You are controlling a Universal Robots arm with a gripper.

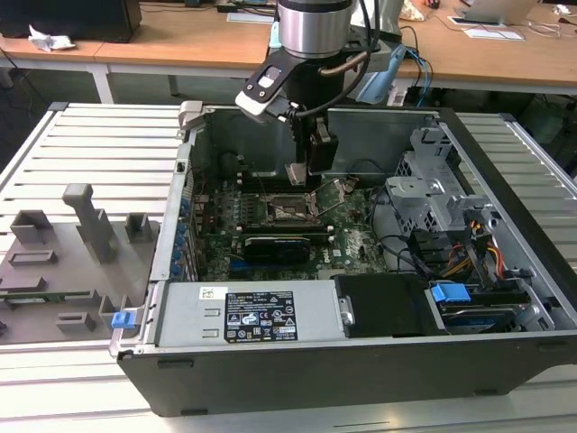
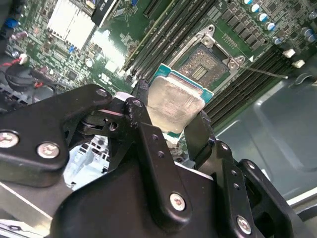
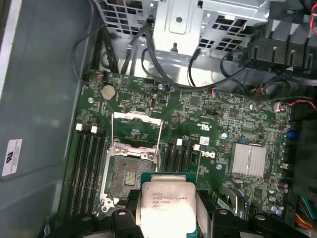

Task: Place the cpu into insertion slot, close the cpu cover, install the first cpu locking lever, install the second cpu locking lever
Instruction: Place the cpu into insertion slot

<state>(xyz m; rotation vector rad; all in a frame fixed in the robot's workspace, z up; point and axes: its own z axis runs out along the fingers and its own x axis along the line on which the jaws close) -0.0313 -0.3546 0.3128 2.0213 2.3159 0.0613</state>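
Silvery-tan, the cpu point(image 3: 167, 206) was clamped in the gripper point(image 2: 171, 105), at twelve o'clock of the empty insertion slot point(image 1: 290, 209) in the exterior view. The cpu cover point(image 3: 137, 115) was seen open, and no step was judged complete.

The open black metal computer case point(image 1: 315, 379) is seen from above, some way off, in the exterior view. Its green circuit board point(image 3: 198, 106) point(image 2: 54, 62) and empty square socket point(image 3: 130, 171) point(image 2: 203, 64) are looked down on from close by in both wrist views.
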